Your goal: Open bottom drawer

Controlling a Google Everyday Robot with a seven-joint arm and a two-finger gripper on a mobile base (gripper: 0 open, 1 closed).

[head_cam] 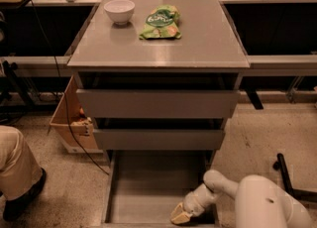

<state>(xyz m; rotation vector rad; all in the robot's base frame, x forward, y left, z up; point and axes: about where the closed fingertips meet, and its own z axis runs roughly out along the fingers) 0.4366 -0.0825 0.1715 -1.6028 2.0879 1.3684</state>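
The bottom drawer (148,182) of the grey cabinet is pulled far out toward me, showing its shallow plain grey tray. Its front edge lies at the bottom border of the view. My white arm comes in from the lower right. My gripper (181,215) reaches down into the tray's front right corner, at or just behind the drawer front. Its tan tip shows. The two larger grey drawer fronts, the top one (157,103) and the middle one (158,139), stand above the open drawer, each slightly out from the frame.
On the cabinet top sit a white bowl (119,10) and a green snack bag (161,23). A cardboard box (72,123) stands left of the cabinet. A person's leg and shoe (17,175) are at the far left. A black stand base (292,180) lies at the right.
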